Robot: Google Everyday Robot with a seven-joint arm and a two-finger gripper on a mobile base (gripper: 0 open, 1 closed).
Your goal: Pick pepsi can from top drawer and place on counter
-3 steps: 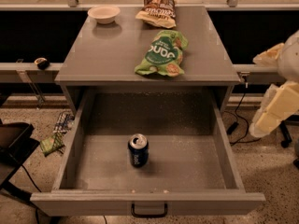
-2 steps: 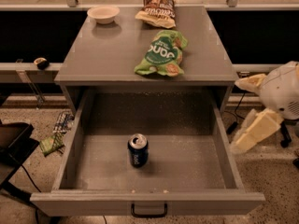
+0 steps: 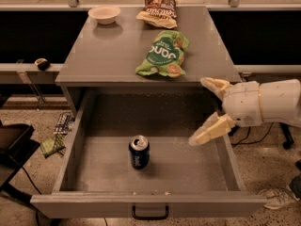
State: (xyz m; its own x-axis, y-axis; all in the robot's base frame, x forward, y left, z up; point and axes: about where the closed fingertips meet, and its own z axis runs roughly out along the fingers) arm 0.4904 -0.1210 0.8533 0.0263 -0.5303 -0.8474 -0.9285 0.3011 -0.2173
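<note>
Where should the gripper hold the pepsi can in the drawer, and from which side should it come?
Grip the pepsi can across its round side wall, about mid-height, descending from above and the right. It stands upright, clear of the walls of the top drawer, and the gripper hovers over the drawer's right wall with fingers open.

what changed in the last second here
The gripper swung in leftward from the right edge and now hangs open over the right side of the top drawer, holding nothing. The pepsi can stayed upright inside; the green bag, brown bag and bowl on the counter did not move.
</note>
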